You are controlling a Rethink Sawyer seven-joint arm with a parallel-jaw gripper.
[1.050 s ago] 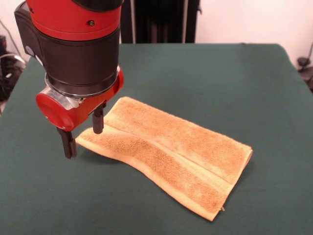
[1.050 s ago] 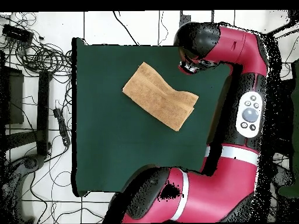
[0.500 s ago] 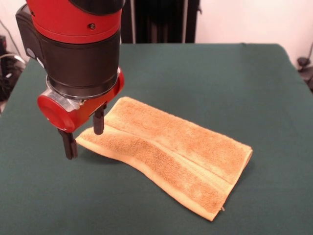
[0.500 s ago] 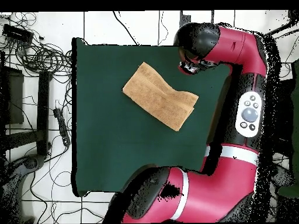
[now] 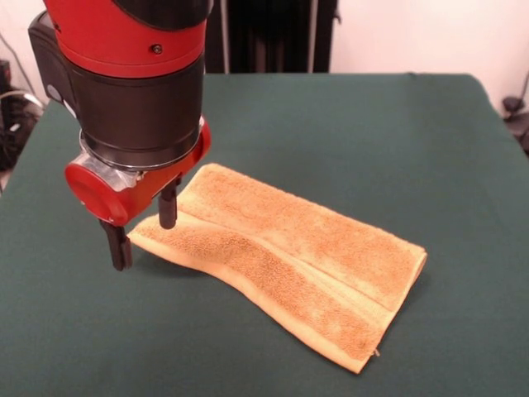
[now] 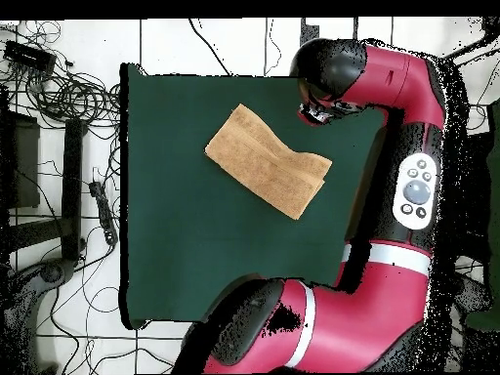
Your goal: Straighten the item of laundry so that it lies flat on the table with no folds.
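Note:
The item of laundry, an orange-tan terry towel, lies folded over on itself on the dark green table, with a long ridge running along its length. My gripper hangs open at the towel's left corner. One black finger is just left of the corner and the other is over the towel's edge, with nothing held. In the overhead view the towel lies in the upper middle of the table. There the arm's wrist hides the gripper.
Seen from above, the red arm runs down the table's right side and bends across its bottom edge. Cables and stands lie on the floor beyond the table's left edge.
The arm has crept very slightly downward in the front view. The towel has not moved and the gripper stays open.

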